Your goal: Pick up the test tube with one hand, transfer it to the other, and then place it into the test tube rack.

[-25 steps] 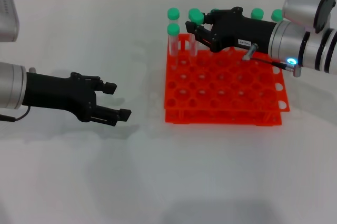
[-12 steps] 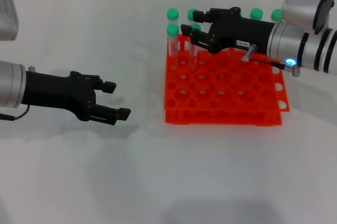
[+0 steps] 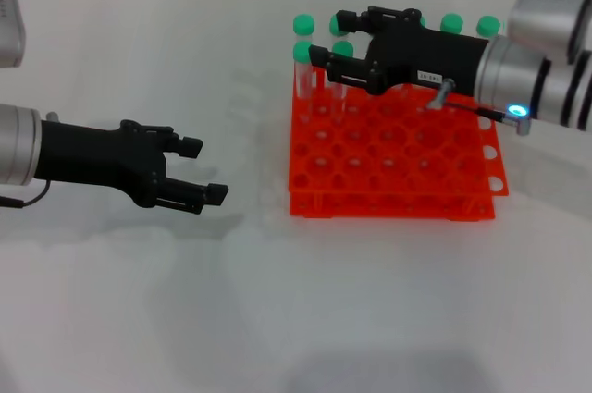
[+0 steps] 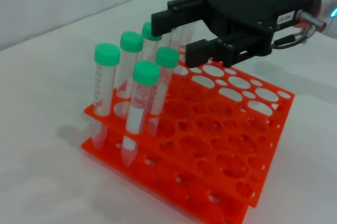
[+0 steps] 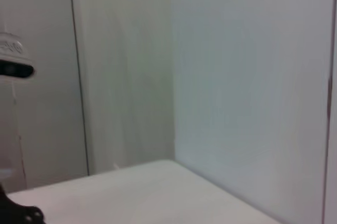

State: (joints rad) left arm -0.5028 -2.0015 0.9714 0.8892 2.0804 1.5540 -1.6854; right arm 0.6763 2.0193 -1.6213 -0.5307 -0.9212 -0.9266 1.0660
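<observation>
**Right end effector open over the rack's far row**

Your right end effector (image 3: 326, 49), the black one with the small white label, is over the far left part of the test tube rack (image 3: 393, 148). Its two fingers are spread apart and hold nothing. The test tube (image 3: 343, 67) stands in a hole of the rack, with its green cap below the open fingers. You can't tell if a finger touches it. More green-capped tubes (image 4: 107, 84) stand in the far rows beside it.

Your left end effector (image 3: 205, 169) is over the white table (image 3: 185, 300), well to the left of the rack. Its fingers are apart too, and it holds nothing.

The right wrist view shows only walls and a bit of table.
</observation>
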